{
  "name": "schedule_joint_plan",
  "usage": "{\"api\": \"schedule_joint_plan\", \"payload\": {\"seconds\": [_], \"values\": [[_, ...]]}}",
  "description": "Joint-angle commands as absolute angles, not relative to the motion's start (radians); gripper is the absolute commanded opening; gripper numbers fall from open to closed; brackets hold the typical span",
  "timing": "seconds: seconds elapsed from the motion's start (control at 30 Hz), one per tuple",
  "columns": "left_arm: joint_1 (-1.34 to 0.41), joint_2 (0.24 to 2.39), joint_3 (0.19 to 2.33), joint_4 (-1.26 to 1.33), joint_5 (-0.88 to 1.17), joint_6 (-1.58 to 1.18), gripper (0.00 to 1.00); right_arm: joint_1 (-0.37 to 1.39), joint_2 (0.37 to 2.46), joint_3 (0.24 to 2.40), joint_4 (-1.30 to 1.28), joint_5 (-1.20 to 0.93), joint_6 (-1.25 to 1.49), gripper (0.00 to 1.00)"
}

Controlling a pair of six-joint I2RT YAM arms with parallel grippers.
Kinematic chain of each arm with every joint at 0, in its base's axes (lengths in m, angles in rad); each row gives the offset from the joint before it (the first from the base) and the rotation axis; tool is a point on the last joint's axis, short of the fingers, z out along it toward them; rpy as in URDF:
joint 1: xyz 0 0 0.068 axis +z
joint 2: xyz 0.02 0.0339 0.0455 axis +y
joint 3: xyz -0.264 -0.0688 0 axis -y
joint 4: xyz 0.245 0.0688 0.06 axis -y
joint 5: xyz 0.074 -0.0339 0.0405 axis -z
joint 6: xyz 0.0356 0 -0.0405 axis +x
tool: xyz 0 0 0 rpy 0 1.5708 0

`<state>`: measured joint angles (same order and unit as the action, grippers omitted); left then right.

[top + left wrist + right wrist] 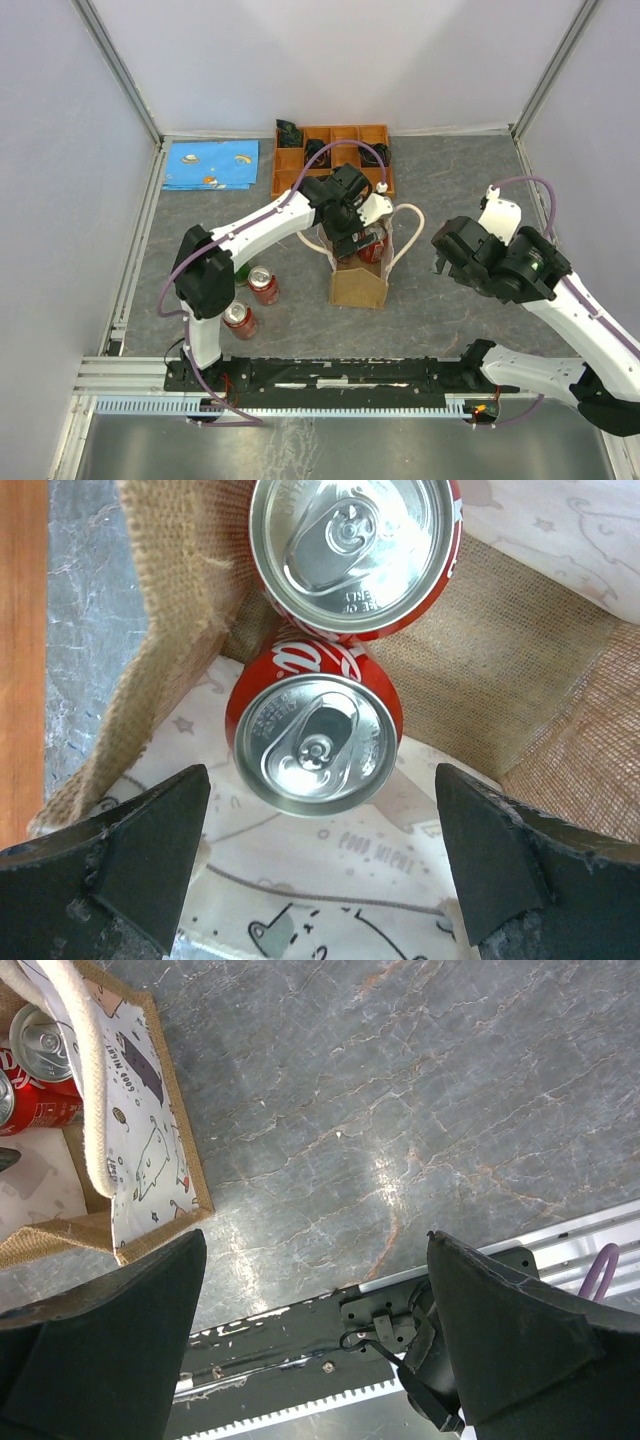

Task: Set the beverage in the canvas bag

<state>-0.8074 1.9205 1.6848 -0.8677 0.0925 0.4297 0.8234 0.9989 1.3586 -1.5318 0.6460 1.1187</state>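
2 cans [315, 745] [352, 550] sit in canvas bag [358, 288]; left end effector [320, 780], right end effector [315, 1240] gape empty.

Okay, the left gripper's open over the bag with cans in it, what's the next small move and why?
Probably lift the left gripper straight up, clear of the canvas bag: its jaws stand open, the two cans inside sit free, and loose cans stand on the table.

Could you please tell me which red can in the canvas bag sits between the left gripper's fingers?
The lower red can in the left wrist view, its white script showing; the other red can lies beyond it, at the top edge.
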Motion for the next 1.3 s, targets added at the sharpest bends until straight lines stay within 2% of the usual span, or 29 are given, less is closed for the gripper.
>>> {"api": "schedule_joint_plan", "payload": {"seconds": [0.0, 0.3, 0.47, 0.63, 1.0, 1.27], "values": [[-0.804, 1.848, 1.751, -0.898, 0.075, 0.377, 0.99, 0.821, 1.008, 1.362, -1.507, 0.649, 1.109, 0.99], [-0.809, 1.831, 1.87, -0.941, 0.085, 0.335, 0.99, 0.821, 1.022, 1.365, -1.493, 0.644, 1.101, 0.99], [-0.804, 1.78, 1.991, -0.94, 0.023, 0.296, 0.99, 0.821, 1.032, 1.369, -1.49, 0.642, 1.1, 0.99], [-0.684, 1.69, 2.024, -0.965, -0.006, 0.27, 0.99, 0.821, 1.024, 1.354, -1.483, 0.644, 1.103, 0.99], [-0.36, 1.474, 1.726, -0.985, 0.041, 0.302, 0.99, 0.821, 1.086, 1.422, -1.424, 0.676, 1.024, 0.99], [-0.242, 1.375, 1.569, -1.008, 0.067, 0.343, 0.99, 0.821, 1.122, 1.456, -1.329, 0.641, 0.932, 0.97]]}}
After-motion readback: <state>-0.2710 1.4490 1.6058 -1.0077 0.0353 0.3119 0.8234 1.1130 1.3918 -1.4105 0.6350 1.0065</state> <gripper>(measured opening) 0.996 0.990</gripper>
